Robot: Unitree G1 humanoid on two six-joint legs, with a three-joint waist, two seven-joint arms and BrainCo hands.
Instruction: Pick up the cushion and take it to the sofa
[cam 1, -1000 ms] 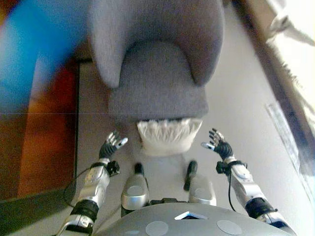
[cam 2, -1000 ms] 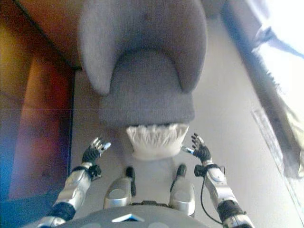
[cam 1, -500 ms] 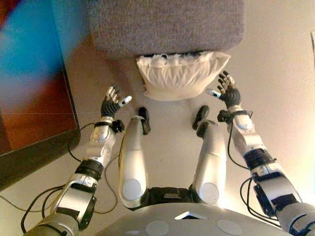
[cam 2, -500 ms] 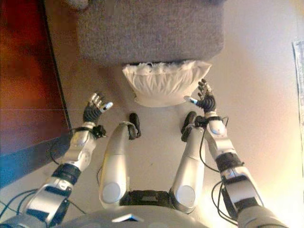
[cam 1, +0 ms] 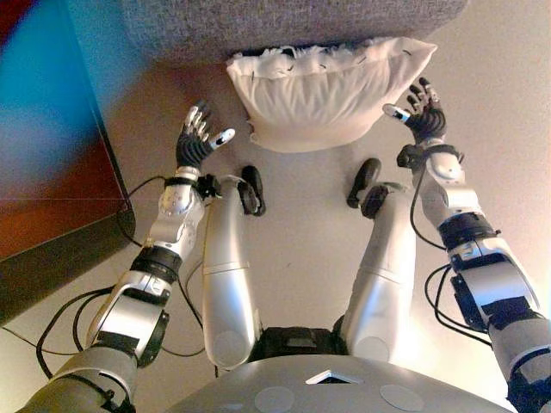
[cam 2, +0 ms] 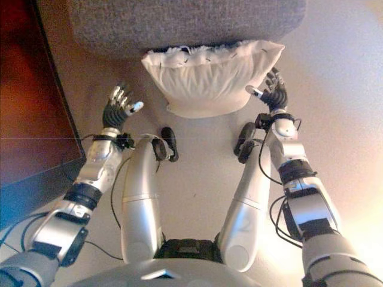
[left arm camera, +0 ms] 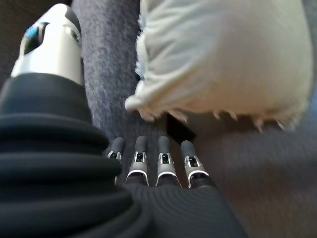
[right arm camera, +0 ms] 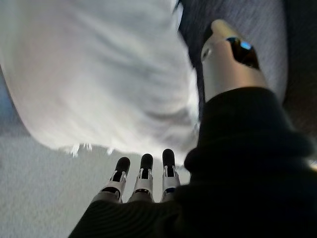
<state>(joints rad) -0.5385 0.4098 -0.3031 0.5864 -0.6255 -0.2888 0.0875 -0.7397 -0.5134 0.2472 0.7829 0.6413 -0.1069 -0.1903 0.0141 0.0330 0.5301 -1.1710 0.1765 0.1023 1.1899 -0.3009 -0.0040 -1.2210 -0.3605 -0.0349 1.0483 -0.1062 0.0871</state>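
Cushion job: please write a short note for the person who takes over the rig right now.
Left robot hand: open, fingers straight, beside the cushion's left edge, apart from it.
Right robot hand: open, close to the cushion's right corner; I cannot tell whether it touches.
Cushion: white, on the floor, leaning against the front of the grey sofa, between the two hands.
Done: the robot is bent over the cushion with a hand on each side.
Left: close both hands on the cushion, lift it, set it on the sofa seat.
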